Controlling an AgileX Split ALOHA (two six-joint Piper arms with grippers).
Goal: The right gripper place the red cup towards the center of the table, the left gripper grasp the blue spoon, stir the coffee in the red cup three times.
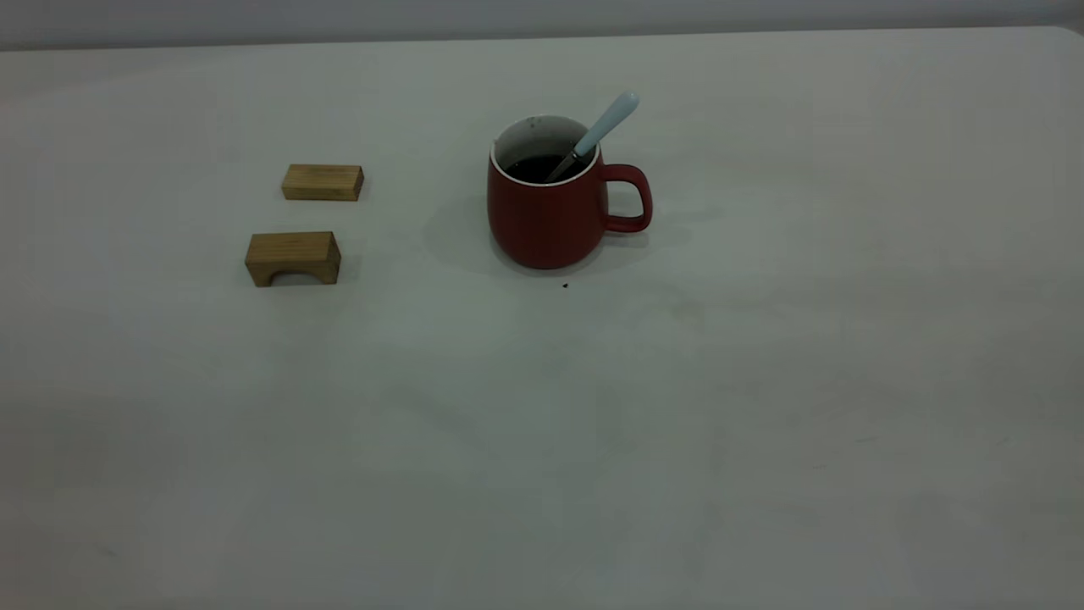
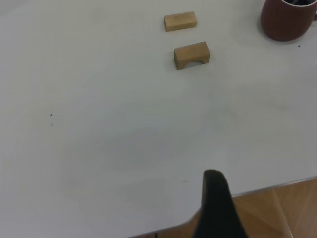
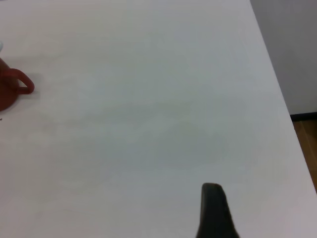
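Standing near the middle of the broad off-white table (image 1: pixel 762 407), the rounded dark-red matte cup with its white inside (image 1: pixel 546 216) is seen with its loop handle turned toward the right arm's side. This placement is judged to suit both arms, since the cup can be reached from either side. The slim spoon with the pale blue handle and grey metal neck (image 1: pixel 597 135) is leaned inside the cup: its bowl is sunk in the dark, almost black coffee (image 1: pixel 533 167), and its handle is rested on the rim above the cup handle. It is held by nothing but the rim.

No gripper is shown in the exterior view, so both arms are judged to be drawn back, away from the cup. The task is therefore judged to be either finished or paused.

Only one dark finger of the left gripper (image 2: pixel 218 208) is shown by the left wrist view, above the near table edge, so it cannot be told whether it is released or clenched. The same is true of the right gripper (image 3: pixel 214 210) in the right wrist view.

Two tan wooden blocks, one flat (image 1: pixel 323 182) and one arched (image 1: pixel 293 258), are seen left of the cup. The floor beyond the table edge is shown only by the wrist views.
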